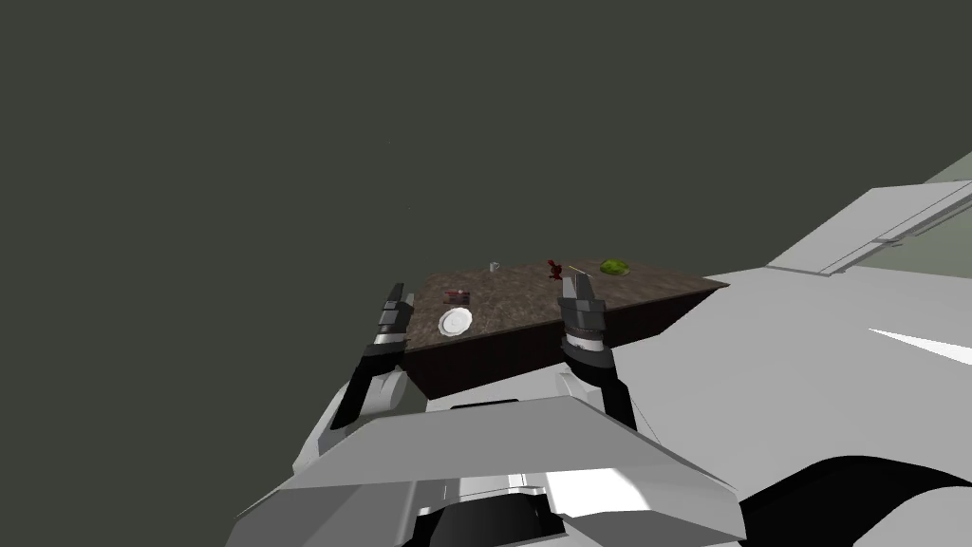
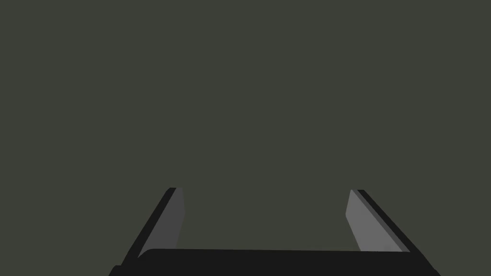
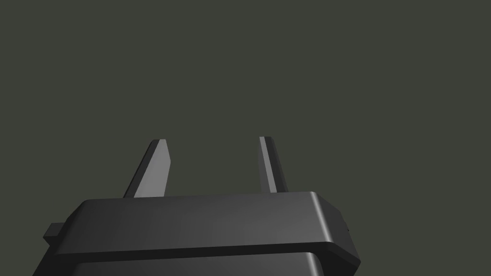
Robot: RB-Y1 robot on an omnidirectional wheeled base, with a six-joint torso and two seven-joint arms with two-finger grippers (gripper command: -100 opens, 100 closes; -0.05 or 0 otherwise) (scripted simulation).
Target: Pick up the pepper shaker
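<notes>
On a dark brown table (image 1: pixel 532 304) stand a small dark red object (image 1: pixel 555 271) and, further left, a small grey cup-like piece (image 1: pixel 494 267); I cannot tell which is the pepper shaker. My right gripper (image 1: pixel 577 281) hovers over the table's near edge, well in front of the red object. In the right wrist view the right gripper (image 3: pixel 213 140) has its fingers (image 3: pixel 158 167) apart with nothing between them, narrower than the left's. My left gripper (image 1: pixel 397 287) hangs off the table's left corner. The left wrist view shows that gripper (image 2: pixel 264 190) wide open and empty.
The table also holds a white plate (image 1: pixel 456 322), a small dark box (image 1: pixel 457 297) and a green lump (image 1: pixel 615 268). A white floor lies below the table on the right. A flat dark grey-green wall (image 1: pixel 380 123) lies behind.
</notes>
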